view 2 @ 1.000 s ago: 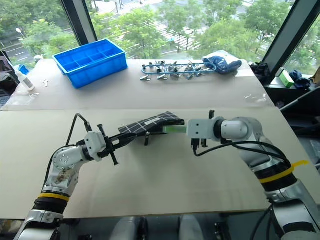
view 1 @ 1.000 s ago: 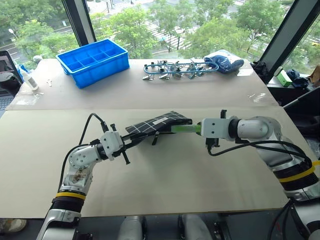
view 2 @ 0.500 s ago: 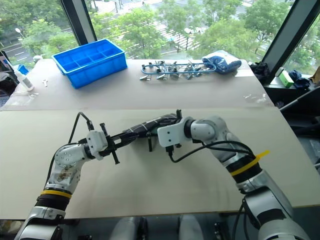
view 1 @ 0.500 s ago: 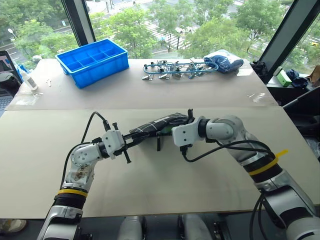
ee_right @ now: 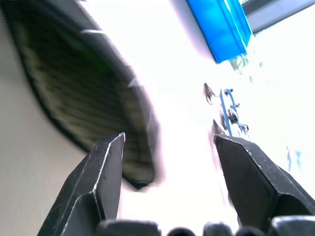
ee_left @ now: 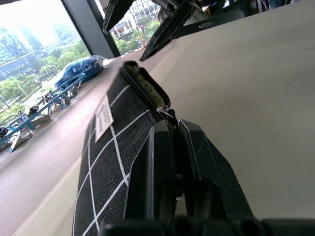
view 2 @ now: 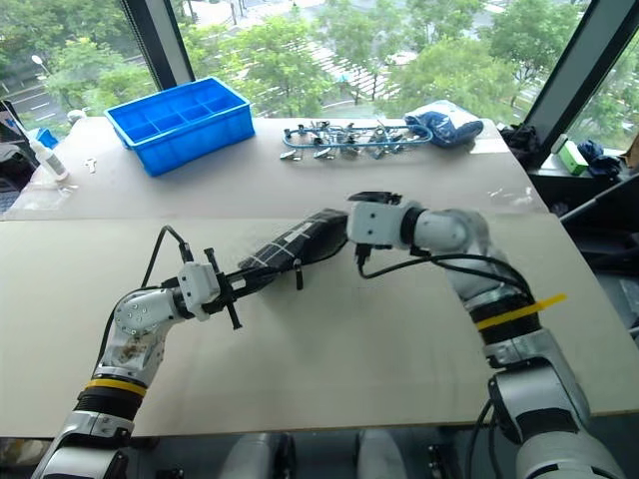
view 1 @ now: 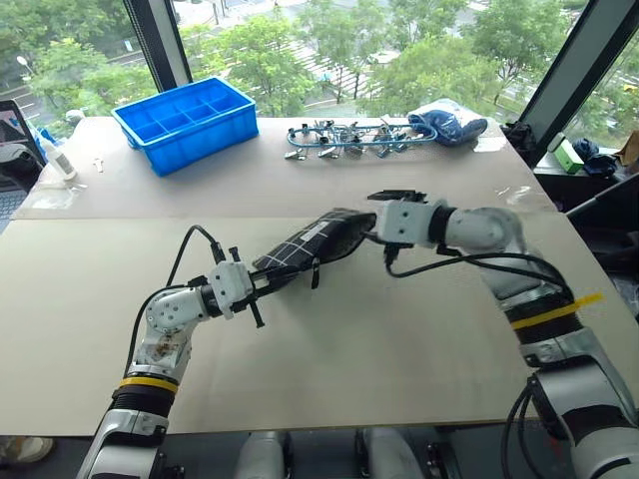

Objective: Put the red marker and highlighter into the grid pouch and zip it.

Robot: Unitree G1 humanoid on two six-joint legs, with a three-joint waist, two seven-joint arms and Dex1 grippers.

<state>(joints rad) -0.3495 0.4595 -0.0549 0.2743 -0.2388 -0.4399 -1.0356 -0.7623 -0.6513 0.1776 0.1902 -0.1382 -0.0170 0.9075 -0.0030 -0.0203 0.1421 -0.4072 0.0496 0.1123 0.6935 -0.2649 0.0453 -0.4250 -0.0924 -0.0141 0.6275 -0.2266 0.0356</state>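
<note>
The grid pouch (view 1: 315, 247), black with white lines, hangs slanted above the table (view 1: 329, 349). My left gripper (view 1: 258, 286) is shut on its lower end by the zipper (ee_left: 165, 112). The raised mouth of the pouch (ee_left: 140, 81) gapes, and the pale green of the highlighter (ee_left: 143, 82) shows inside it. My right gripper (view 1: 377, 214) stands open just off that mouth, with nothing between its fingers (ee_right: 101, 172). The pouch's dark, greenish-lit inside (ee_right: 64, 88) lies beside one finger. The red marker is hidden.
A blue compartment bin (view 1: 185, 122) stands at the back left. A pile of metal clips (view 1: 344, 137) and a blue-and-white bag (view 1: 447, 122) lie at the back. A white bottle (view 1: 55, 155) is at the far left edge.
My right gripper pushed the green highlighter into the pouch mouth, opened, and drew back up and to the right. The pouch's open end now sits higher. The left gripper kept its hold.
</note>
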